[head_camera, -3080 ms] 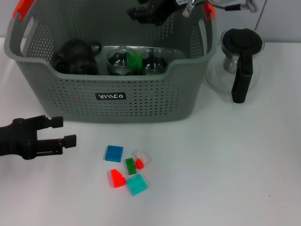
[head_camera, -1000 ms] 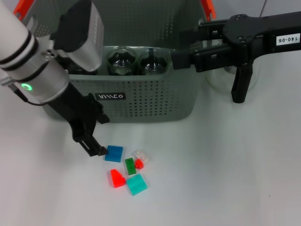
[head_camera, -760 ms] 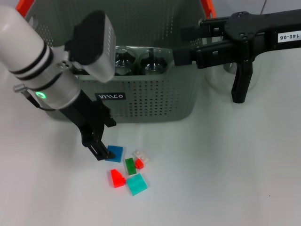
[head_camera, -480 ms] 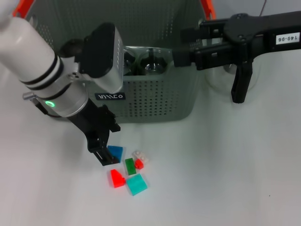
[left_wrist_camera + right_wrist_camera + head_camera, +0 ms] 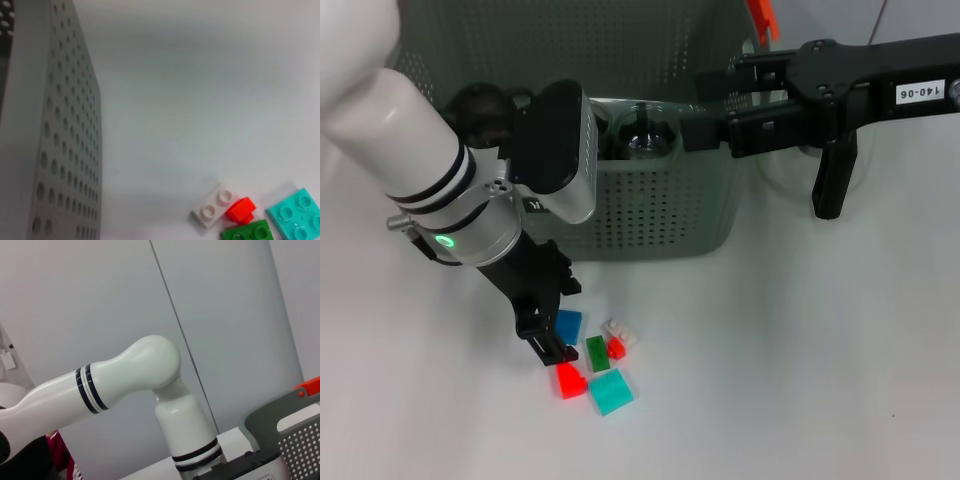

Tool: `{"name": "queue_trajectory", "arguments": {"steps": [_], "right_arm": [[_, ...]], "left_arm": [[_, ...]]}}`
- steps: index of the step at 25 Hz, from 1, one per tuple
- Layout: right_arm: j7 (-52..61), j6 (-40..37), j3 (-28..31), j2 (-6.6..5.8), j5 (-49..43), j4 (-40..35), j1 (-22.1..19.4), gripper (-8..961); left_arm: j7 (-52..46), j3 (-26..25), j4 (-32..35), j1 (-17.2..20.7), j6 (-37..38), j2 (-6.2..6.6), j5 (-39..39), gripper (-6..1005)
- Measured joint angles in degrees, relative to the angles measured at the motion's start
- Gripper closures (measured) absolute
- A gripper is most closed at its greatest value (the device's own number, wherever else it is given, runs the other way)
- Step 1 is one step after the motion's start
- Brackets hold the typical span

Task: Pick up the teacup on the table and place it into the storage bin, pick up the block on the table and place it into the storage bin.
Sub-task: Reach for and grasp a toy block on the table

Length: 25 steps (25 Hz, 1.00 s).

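The blocks lie in a loose cluster on the table point(image 5: 800, 360), just in front of the storage bin point(image 5: 660, 215). The blue block point(image 5: 569, 325) is the member nearest the bin; a green block point(image 5: 597, 353), a white block point(image 5: 618, 331) with a small red block point(image 5: 616, 348) against it, a red wedge-shaped block point(image 5: 568, 381) and a teal block point(image 5: 611, 391) are grouped close beside it.

The left gripper point(image 5: 546, 340) is lowered to the cluster's left edge, its black fingertips down at table level. The blue block is seen just beside the tips, on the side toward the bin and slightly to the right; the red wedge lies just beyond them on the near side. Whether a fingertip touches the blue block cannot be told. The fingers appear wide open and nothing is held. In the left wrist view only the white, small red, green and teal blocks are shown; the blue block is outside that frame.

The right gripper point(image 5: 705, 115) is held above the bin's right part, well apart from the blocks; its fingers look parted and empty. The left arm is clearly the nearer one. Glass teacups point(image 5: 645, 140) are seen inside the bin. A glass pitcher point(image 5: 830, 165) stands just right of the bin.

Judgement: the coming grasp depends on a small shift toward the blue block.
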Motion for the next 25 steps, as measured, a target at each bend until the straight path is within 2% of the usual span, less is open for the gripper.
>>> {"name": "queue_trajectory", "arguments": {"steps": [25], "right_arm": [[-1.1, -0.3, 0.1, 0.14, 0.3, 0.6, -0.6, 73]], "left_arm": [[0.8, 1.5, -3.9, -0.8, -6.2, -0.11, 0.0, 184]]}}
